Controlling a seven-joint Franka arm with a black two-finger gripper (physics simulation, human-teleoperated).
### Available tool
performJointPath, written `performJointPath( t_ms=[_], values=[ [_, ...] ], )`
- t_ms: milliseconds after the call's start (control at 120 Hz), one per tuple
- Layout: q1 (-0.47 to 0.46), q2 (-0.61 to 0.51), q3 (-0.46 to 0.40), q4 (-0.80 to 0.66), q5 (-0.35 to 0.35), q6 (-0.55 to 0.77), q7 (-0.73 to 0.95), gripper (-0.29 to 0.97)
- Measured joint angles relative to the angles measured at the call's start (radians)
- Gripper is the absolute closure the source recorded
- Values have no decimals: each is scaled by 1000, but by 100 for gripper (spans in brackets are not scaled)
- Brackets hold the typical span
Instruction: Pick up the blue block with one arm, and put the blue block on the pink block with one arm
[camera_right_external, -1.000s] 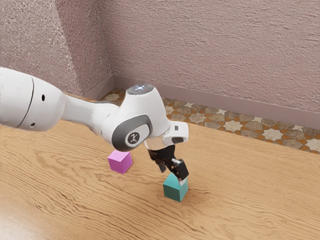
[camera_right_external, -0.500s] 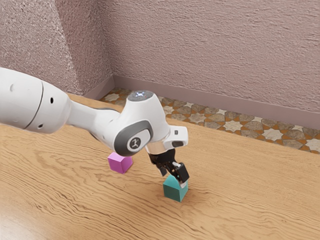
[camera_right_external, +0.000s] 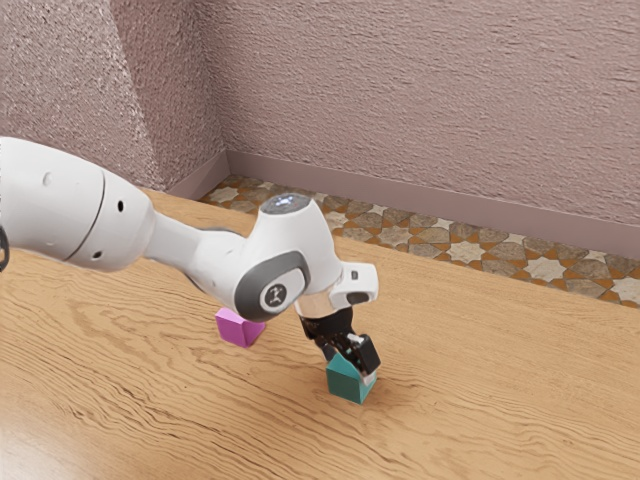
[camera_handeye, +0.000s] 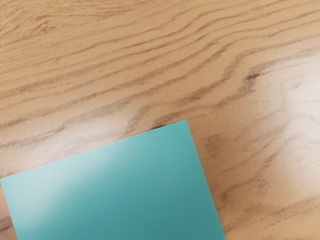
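The blue block (camera_right_external: 347, 383), teal in colour, sits on the wooden table (camera_right_external: 480, 400). My black gripper (camera_right_external: 352, 364) has come down right over it and stands open, with its fingers (camera_right_external: 363, 353) reaching down around the block's top. Under my hand, the block's flat top face (camera_handeye: 115, 190) looms large in the wrist view. The pink block (camera_right_external: 236, 327) rests on the table toward the exterior view's left of the blue one, a short gap away. My white arm hides its upper part.
The table's far edge (camera_right_external: 470, 272) runs along a patterned tile floor (camera_right_external: 500, 250) below a rough wall. Bare wood (camera_handeye: 150, 60) surrounds the blue block on every side.
My gripper has dropped from just above the blue block until its fingers are around the block's top. The arm's elbow has sunk and now covers more of the pink block.
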Motion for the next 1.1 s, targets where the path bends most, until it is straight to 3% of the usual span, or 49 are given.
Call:
performJointPath(
  t_ms=[825, 1100],
  values=[
    [-1, 63, 16, 19, 0, 43, -33, 1],
    [-1, 66, 15, 29, 4, 52, -40, 21]
  ],
)
